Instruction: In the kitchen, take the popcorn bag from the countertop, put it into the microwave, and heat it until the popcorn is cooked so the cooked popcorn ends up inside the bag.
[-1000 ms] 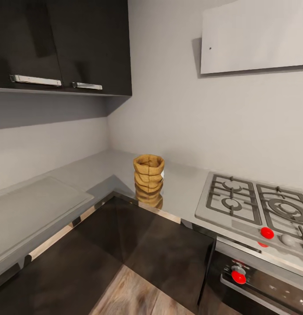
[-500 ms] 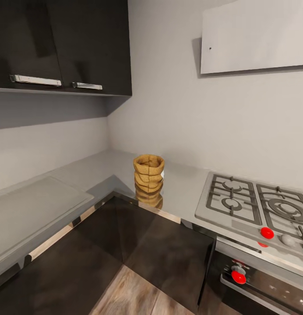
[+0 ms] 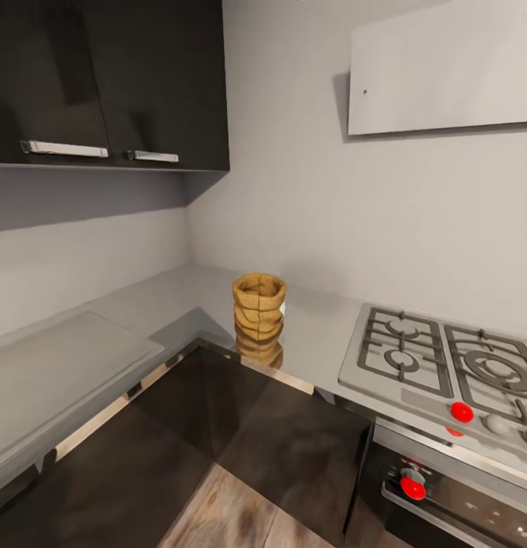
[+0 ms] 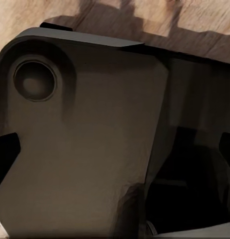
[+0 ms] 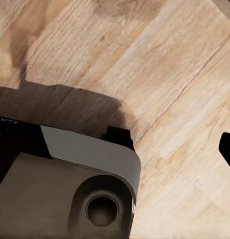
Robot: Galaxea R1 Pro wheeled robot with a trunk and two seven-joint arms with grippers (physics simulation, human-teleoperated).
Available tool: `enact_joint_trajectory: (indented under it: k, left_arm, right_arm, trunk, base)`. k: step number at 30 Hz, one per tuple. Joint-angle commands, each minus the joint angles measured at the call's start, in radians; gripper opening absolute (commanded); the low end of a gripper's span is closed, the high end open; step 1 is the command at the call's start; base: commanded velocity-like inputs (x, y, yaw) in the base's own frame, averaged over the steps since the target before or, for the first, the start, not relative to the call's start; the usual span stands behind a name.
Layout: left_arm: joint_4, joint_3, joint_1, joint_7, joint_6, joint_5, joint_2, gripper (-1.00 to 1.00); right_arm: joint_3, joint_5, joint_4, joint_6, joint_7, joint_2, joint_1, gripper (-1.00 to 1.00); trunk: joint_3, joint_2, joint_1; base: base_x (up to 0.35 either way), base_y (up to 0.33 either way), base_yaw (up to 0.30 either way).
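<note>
only the camera has tipped slightly; nothing on the countertop (image 3: 180, 293) moved. popcorn bag (image 3: 258, 306) stands upright near its front edge, left of the hob (image 3: 439, 358), within reach. whether either gripper is open, i cannot tell.

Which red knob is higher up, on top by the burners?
The red knob on the hob, beside the black grates. The other red knob sits lower, on the oven front.

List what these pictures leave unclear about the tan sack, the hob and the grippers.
- Tan burlap popcorn bag, head view: its rolled rim hides the inside, so any contents cannot be told.
- Steel gas hob, head view: cut off by the right edge.
- Grippers: both wrist views show robot body and wooden floor; open or shut cannot be told.
</note>
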Motion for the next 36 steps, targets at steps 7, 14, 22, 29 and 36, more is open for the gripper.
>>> enact_joint_trajectory:
  k: [7, 14, 22, 29, 36]
  left_arm:
    - [-0.001, 0.003, 0.0, 0.001, -0.001, 0.005, 0.0, 1.0]
    - [-0.001, 0.003, 0.0, 0.001, -0.003, 0.005, 0.0, 1.0]
    - [-0.001, 0.003, 0.0, 0.001, -0.003, 0.005, 0.0, 1.0]
    - [-0.001, 0.002, 0.0, 0.001, -0.003, 0.005, 0.0, 1.0]
    - [-0.001, 0.003, 0.001, 0.001, -0.003, 0.005, 0.0, 1.0]
  right_arm:
    - [-0.008, 0.008, 0.01, -0.018, 0.002, -0.004, 0.0, 1.0]
    - [-0.008, 0.008, 0.011, -0.019, 0.001, -0.004, 0.0, 1.0]
    - [-0.007, 0.008, 0.011, -0.019, 0.001, -0.003, 0.0, 1.0]
    - [-0.006, 0.009, 0.011, -0.019, 0.001, -0.003, 0.0, 1.0]
    - [-0.005, 0.011, 0.011, -0.019, 0.001, -0.003, 0.0, 1.0]
  trunk:
    - [0.021, 0.049, -0.027]
    - [0.043, 0.098, -0.054]
    - [0.068, 0.154, -0.084]
    - [0.09, 0.203, -0.111]
    - [0.112, 0.252, -0.138]
  base:
    - [0.0, 0.0, 0.0]
    - [0.0, 0.0, 0.0]
    - [0.0, 0.0, 0.0]
    - [0.0, 0.0, 0.0]
    - [0.0, 0.0, 0.0]
